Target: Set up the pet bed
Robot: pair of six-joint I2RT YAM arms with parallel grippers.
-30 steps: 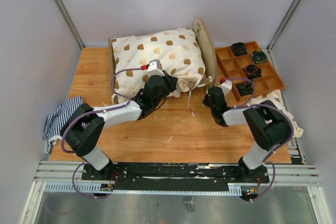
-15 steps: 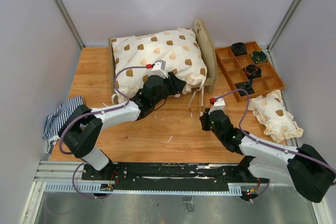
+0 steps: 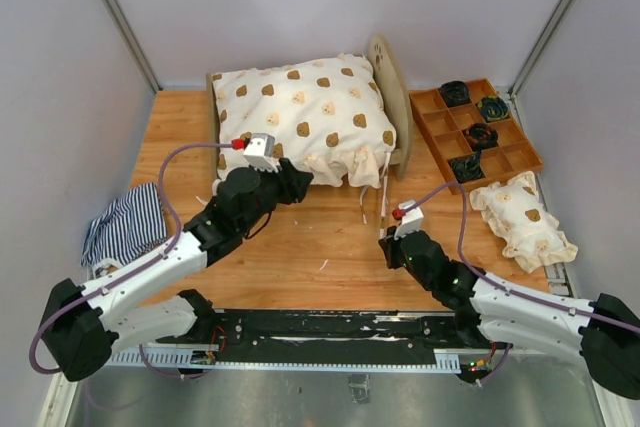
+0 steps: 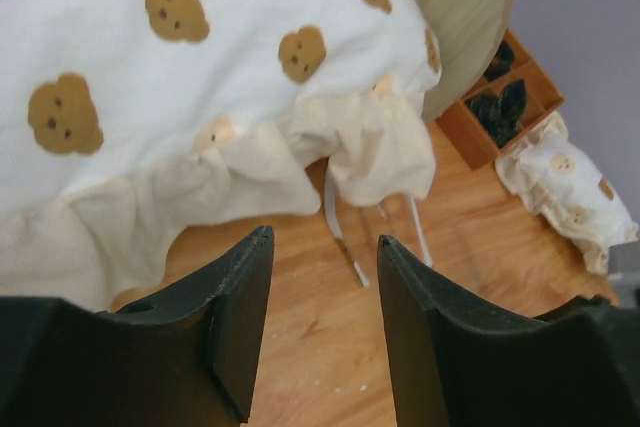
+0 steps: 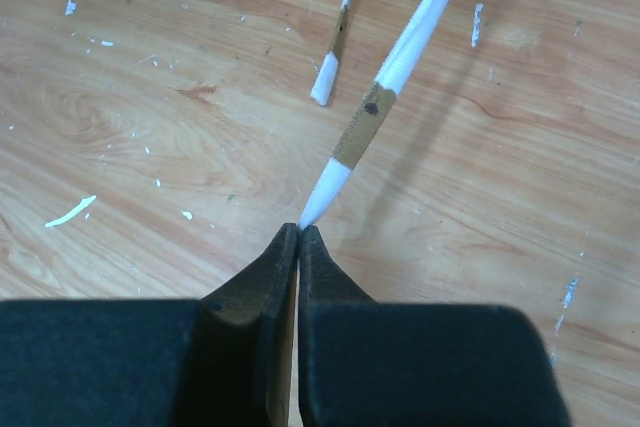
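The pet bed (image 3: 388,82) stands at the back centre, its rounded plywood headboard (image 4: 470,17) on the right. A cream bear-print cover (image 3: 300,112) lies over it and hides the mattress. My left gripper (image 3: 292,183) hovers open just in front of the cover's near edge (image 4: 200,162), with nothing between its fingers (image 4: 240,317). My right gripper (image 5: 299,232) is shut, pinching the tip of a white tie ribbon (image 5: 400,67). That ribbon (image 3: 383,197) runs up from it to the cover's front right corner.
A brown compartment tray (image 3: 437,125) with dark items sits at the back right. A small bear-print pillow (image 3: 525,219) lies in front of it. A navy-striped cloth (image 3: 125,222) is bunched at the left table edge. A second loose ribbon (image 5: 335,57) lies on the wood.
The left gripper has opened, let go of the cover and drawn back toward the near left. The right arm has pulled back toward the near edge with the ribbon.
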